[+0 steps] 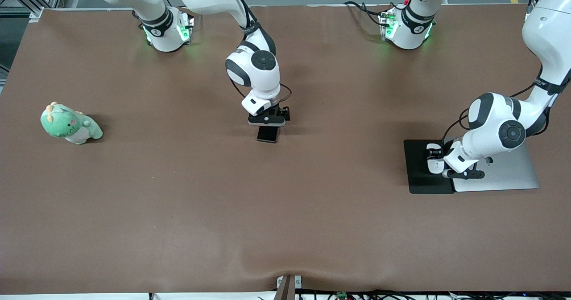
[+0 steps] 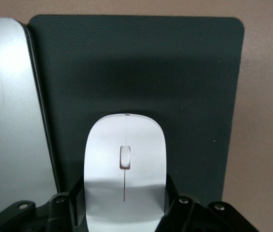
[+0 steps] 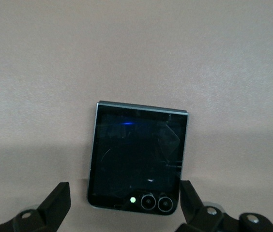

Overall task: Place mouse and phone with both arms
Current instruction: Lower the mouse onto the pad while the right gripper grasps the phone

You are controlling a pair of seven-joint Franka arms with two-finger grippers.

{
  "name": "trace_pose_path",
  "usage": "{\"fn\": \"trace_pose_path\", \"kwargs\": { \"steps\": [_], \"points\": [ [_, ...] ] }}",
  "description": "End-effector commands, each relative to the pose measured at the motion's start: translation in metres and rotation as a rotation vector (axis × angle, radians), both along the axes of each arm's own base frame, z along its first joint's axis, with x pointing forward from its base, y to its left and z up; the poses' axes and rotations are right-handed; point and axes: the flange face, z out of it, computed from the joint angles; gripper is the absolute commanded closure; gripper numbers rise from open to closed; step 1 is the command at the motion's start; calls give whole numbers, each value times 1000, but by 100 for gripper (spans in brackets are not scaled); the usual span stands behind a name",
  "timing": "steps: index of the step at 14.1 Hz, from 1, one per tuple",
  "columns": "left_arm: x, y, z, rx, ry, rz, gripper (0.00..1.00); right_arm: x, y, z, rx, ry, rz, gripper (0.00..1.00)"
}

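Clamping the mouse (image 2: 125, 174) over the mat (image 1: 421, 175) at frame right, the left gripper (image 1: 435, 159) should lower flat (right gripper (image 1: 266, 122) spread astride the phone (image 1: 267, 134)).

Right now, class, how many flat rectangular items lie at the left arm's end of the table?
2: a black mat and, beside it, a silver slab partly under the left arm; anything beneath it is hidden.

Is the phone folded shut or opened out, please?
Folded shut: the phone lies as a compact, nearly square slab, cover screen and two lenses facing up.
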Motion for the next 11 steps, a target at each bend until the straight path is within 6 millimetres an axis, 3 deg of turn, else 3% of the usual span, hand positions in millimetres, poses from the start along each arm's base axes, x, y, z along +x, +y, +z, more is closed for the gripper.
{"fn": "trace_pose_path", "kwargs": {
  "steps": [1,4,6,8,9,10,11],
  "points": [
    [3,5,-8,4,-22,-20,56,-4,2,-9,-10,-25,-3,0],
    [2,-1,-14,-5,-16,-21,54,-12,6,-26,-21,-23,14,0],
    [0,6,-21,15,-12,-32,46,-10,5,-26,-16,-26,8,0],
    [1,7,-21,18,-14,-32,10,-9,4,-24,-18,-26,12,6],
    [1,7,-19,18,-18,-46,0,-6,3,-23,-20,-25,8,53],
    [2,7,-16,23,-21,-54,0,-7,3,-23,-22,-23,6,93],
    [3,2,-10,39,-32,-84,0,-7,3,-22,-22,-22,1,100]
  ]
}}
